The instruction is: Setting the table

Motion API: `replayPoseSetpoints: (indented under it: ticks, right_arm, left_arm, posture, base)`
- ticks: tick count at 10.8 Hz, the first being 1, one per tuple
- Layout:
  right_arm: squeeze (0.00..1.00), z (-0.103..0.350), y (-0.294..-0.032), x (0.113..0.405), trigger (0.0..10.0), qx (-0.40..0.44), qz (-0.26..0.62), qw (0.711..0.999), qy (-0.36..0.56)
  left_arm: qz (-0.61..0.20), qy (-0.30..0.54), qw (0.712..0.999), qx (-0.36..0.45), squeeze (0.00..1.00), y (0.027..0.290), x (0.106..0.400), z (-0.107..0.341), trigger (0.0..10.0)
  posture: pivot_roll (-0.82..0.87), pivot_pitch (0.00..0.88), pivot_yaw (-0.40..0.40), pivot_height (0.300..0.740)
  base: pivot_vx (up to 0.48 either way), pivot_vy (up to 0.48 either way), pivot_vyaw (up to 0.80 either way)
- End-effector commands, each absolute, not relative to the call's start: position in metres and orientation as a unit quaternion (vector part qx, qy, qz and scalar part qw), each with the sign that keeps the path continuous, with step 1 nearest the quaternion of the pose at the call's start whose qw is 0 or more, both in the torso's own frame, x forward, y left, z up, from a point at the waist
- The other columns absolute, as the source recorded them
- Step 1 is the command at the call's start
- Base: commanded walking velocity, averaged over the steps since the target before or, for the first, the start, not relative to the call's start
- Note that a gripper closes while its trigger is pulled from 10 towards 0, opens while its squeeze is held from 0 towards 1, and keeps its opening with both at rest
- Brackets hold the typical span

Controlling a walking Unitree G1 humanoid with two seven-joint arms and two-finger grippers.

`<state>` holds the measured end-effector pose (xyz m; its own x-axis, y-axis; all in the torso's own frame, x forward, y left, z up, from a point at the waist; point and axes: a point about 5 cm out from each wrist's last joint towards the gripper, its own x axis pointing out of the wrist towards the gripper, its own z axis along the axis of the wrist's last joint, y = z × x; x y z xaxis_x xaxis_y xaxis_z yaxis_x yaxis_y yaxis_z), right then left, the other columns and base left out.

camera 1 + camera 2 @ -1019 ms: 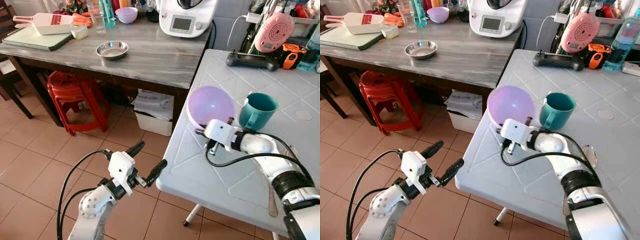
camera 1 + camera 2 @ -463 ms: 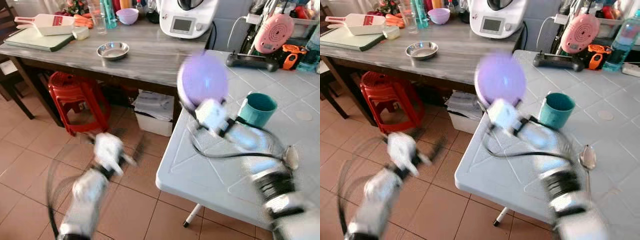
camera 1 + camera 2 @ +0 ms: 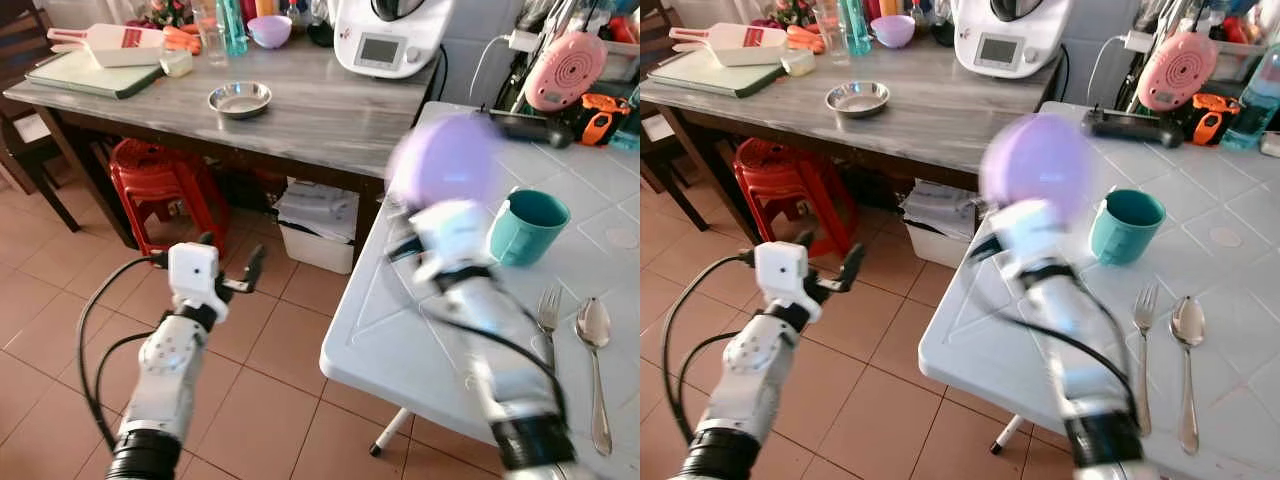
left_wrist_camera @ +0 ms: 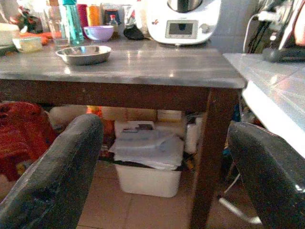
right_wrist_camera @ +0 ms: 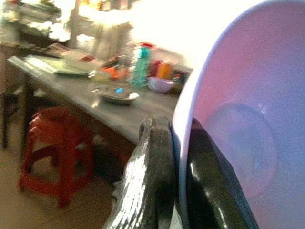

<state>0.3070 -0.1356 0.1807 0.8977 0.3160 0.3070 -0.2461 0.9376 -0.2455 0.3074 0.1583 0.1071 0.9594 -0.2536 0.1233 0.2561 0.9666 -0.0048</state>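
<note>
The table setting is judged partly done: on the white table (image 3: 1240,330) one cup (image 3: 1124,225), one fork (image 3: 1143,340) and one spoon (image 3: 1187,350) are laid out, while one purple bowl (image 3: 1038,160) is held tilted in the air above the table's near edge and is not yet set down. The bowl's rim is clamped between the fingers (image 5: 152,176) of the right gripper (image 3: 1025,222). The left gripper (image 3: 228,272) is held over the floor with its fingers apart and nothing between them.

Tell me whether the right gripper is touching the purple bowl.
Touching. The right wrist view shows the right gripper with both fingers pinching the purple bowl at its rim.
</note>
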Motion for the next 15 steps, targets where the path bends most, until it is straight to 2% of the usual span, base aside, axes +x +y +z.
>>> replayPoseSetpoints:
  ticks: [1,3,4,6,10,15]
  right_arm:
    - [0.0,0.185,-0.141,0.303,10.0,-0.084,0.122,0.973,-0.174]
    - [0.0,0.177,-0.143,0.292,10.0,-0.08,0.104,0.979,-0.154]
    - [0.0,0.176,-0.134,0.289,10.0,-0.052,0.107,0.981,-0.154]
    - [0.0,0.176,-0.115,0.284,10.0,-0.047,0.13,0.979,-0.151]
    - [0.0,0.176,-0.112,0.283,10.0,-0.041,0.132,0.979,-0.148]
    - [0.0,0.171,-0.112,0.281,10.0,-0.026,0.123,0.982,-0.139]
  left_arm:
    - [-0.131,-0.078,0.988,-0.015,0.0,0.156,0.311,0.119,10.0]
    - [-0.145,-0.081,0.986,-0.022,0.0,0.147,0.314,0.122,10.0]
    - [-0.147,-0.077,0.986,-0.02,0.0,0.147,0.315,0.12,10.0]
    - [-0.137,-0.073,0.988,-0.02,0.0,0.151,0.317,0.12,10.0]
    - [-0.137,-0.07,0.988,-0.021,0.0,0.15,0.313,0.116,10.0]
    - [-0.143,-0.072,0.987,-0.026,0.0,0.145,0.314,0.116,10.0]
  posture:
    - [0.02,0.022,0.055,0.74]
    - [0.01,0.022,0.07,0.74]
    - [0.0,0.021,0.076,0.74]
    - [0.01,0.013,0.071,0.74]
    - [0.02,0.015,0.066,0.74]
    - [0.01,0.005,0.069,0.74]
  base:
    - [0.0,0.0,0.0]
    - [0.0,0.154,-0.62]
    - [0.0,0.356,-0.66]
    - [0.0,0.409,0.0]
    - [0.0,0.415,-0.11]
    - [0.0,0.407,-0.74]
